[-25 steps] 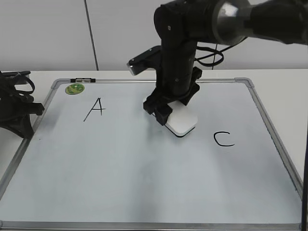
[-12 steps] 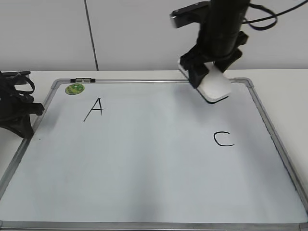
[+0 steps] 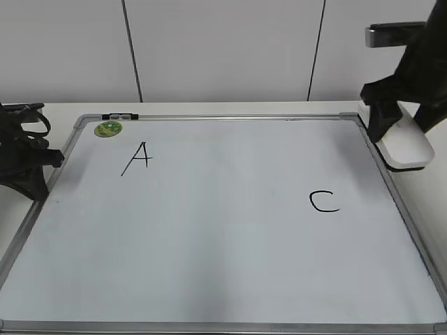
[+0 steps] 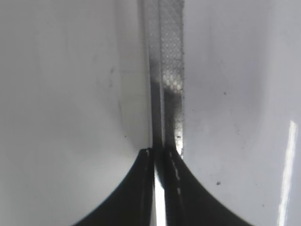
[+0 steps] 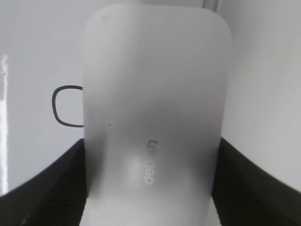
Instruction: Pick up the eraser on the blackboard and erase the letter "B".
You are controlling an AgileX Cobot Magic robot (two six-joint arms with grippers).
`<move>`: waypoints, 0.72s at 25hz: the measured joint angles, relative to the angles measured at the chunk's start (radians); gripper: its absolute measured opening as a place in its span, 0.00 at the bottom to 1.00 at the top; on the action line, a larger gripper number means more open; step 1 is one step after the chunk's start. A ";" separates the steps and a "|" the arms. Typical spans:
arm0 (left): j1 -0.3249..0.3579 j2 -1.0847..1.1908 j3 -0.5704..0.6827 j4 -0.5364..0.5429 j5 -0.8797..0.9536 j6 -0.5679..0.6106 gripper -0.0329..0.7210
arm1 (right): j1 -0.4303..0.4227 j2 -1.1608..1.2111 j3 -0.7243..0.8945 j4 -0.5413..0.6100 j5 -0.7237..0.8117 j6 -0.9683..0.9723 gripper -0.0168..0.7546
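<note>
My right end effector [image 3: 397,136] gripped the eraser [image 3: 407,145] above the blackboard's [image 3: 209,230] edge. No letter "B" showed beside "A" [image 3: 137,158] and "C" [image 3: 325,202], so only returning the eraser seemed left.

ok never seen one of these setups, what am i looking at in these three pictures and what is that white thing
It is a robot with two arms, each ending in a gripper.

The wide picture is from a camera in front of the table. It shows the blackboard, really a white board in a metal frame, with a black "A" and "C" written on it and a small green magnet in one corner. No "B" is visible.

The other two pictures come from cameras on the wrists. The right gripper holds the eraser, the white block, above the board's right edge. The left gripper is shut and empty, resting at the board's left frame.
</note>
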 joint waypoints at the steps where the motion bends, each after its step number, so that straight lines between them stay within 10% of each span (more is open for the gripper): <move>1: 0.000 0.000 0.000 0.000 0.000 0.000 0.06 | -0.009 -0.005 0.030 0.001 -0.017 0.002 0.74; 18: 0.000 0.000 0.000 -0.001 0.002 0.000 0.06 | -0.019 0.040 0.219 0.008 -0.247 0.059 0.74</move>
